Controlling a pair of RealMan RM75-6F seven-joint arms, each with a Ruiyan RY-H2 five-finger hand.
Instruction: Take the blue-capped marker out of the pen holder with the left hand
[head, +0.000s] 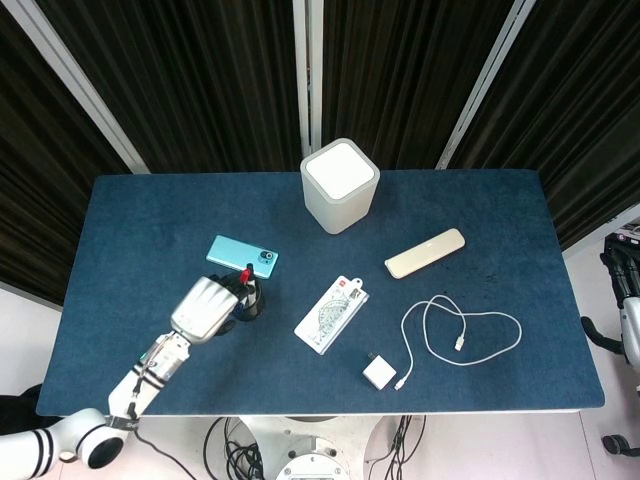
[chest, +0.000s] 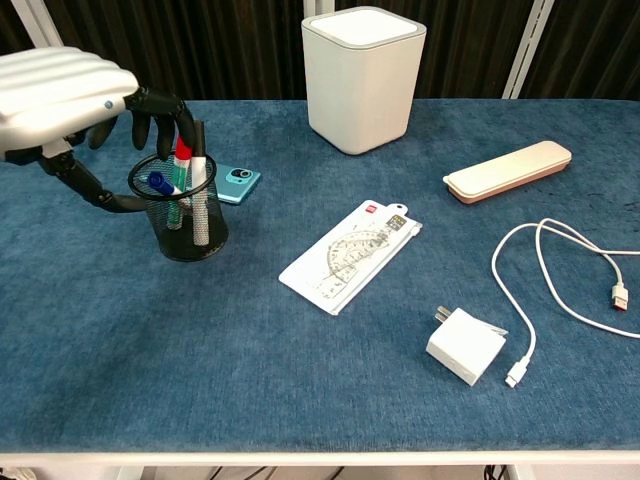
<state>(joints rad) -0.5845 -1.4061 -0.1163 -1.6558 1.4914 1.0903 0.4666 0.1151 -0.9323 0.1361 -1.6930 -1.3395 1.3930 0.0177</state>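
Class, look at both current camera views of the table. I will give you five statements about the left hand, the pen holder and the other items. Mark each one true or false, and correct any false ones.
1. The left hand is above the pen holder. True.
2. The blue-capped marker lies on the table. False: it is in the pen holder.
3. The phone lies behind the pen holder. True.
4. The charger is lying on the ruler pouch. False: they are apart.
5. The white bin lies tipped over. False: it stands upright.
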